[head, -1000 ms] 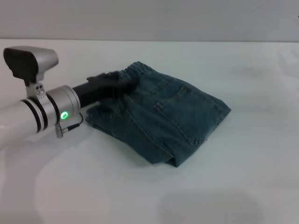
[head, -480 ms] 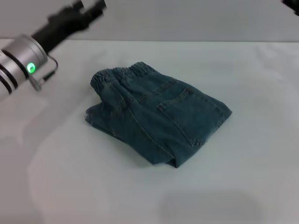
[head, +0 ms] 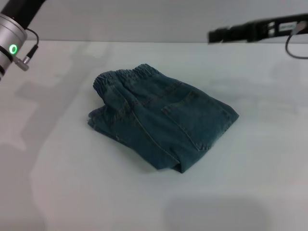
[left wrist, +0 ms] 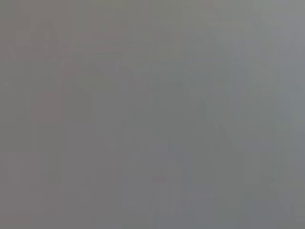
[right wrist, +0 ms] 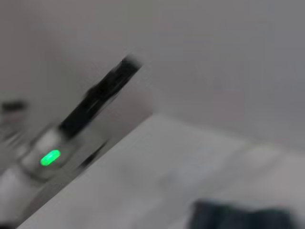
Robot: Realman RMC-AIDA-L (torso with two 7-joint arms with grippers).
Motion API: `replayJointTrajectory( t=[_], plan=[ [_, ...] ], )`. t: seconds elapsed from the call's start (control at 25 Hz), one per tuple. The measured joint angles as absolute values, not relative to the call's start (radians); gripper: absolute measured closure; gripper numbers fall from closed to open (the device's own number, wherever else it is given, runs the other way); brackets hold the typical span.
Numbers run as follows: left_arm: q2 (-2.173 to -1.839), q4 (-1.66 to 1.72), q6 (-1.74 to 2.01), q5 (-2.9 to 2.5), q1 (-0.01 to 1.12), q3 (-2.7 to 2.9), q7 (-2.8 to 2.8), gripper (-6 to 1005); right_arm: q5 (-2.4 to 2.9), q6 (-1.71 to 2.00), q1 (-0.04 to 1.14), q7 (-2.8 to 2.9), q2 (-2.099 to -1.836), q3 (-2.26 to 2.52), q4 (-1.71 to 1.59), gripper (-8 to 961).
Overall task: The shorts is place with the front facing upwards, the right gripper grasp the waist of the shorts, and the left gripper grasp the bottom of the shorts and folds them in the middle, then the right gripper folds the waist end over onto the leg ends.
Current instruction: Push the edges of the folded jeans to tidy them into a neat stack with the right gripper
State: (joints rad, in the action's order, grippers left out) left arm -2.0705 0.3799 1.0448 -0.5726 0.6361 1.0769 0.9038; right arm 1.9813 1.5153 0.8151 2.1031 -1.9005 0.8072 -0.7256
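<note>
The shorts (head: 166, 120) lie folded into a compact packet in the middle of the white table (head: 250, 159). The gathered waist (head: 126, 76) is at the back left and a stitched pocket faces up. The leg ends are hidden in the fold. My left arm, with its green ring (head: 13, 48), is raised at the far left, well clear of the cloth. The left gripper (right wrist: 125, 67) shows only in the right wrist view, high in the air. My right gripper (head: 212, 35) reaches in from the right, high above the table's far edge and away from the shorts (right wrist: 238, 215). Neither touches the fabric.
A grey wall runs behind the table's far edge (head: 159, 42). The left wrist view shows only plain grey. White tabletop surrounds the shorts on all sides.
The left gripper has left the waist and risen up and to the left, out of the head view. The right arm has swung in at the upper right. The shorts have stayed put.
</note>
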Motion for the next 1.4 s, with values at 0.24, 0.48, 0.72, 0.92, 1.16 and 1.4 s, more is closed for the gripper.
replayJointTrajectory(
  t=[0.24, 0.48, 0.72, 0.92, 1.16, 1.4],
  plan=[
    [-2.067, 0.379, 1.051, -0.541, 0.640, 1.078, 0.892, 229, 2.042, 1.693, 0.893, 2.165, -1.927, 0.953, -0.724, 499],
    [-2.069, 0.377, 1.067, -0.540, 0.641, 1.078, 0.891, 229, 2.162, 1.712, 0.940, 2.172, -1.986, 1.057, -0.698, 500],
    [-2.069, 0.376, 1.072, -0.538, 0.639, 1.078, 0.891, 229, 2.210, 1.669, 0.958, 2.198, -2.038, 1.068, -0.642, 499],
    [-2.069, 0.376, 1.072, -0.537, 0.641, 1.077, 0.890, 229, 2.274, 1.610, 0.955, 2.198, -2.061, 1.089, -0.620, 499],
    [-2.069, 0.376, 1.070, -0.537, 0.644, 1.077, 0.893, 229, 2.276, 1.576, 0.951, 2.198, -2.064, 1.092, -0.579, 500],
    [-2.070, 0.370, 1.069, -0.537, 0.645, 1.077, 0.897, 229, 2.283, 1.548, 0.946, 2.196, -2.065, 1.093, -0.555, 499]
  ],
)
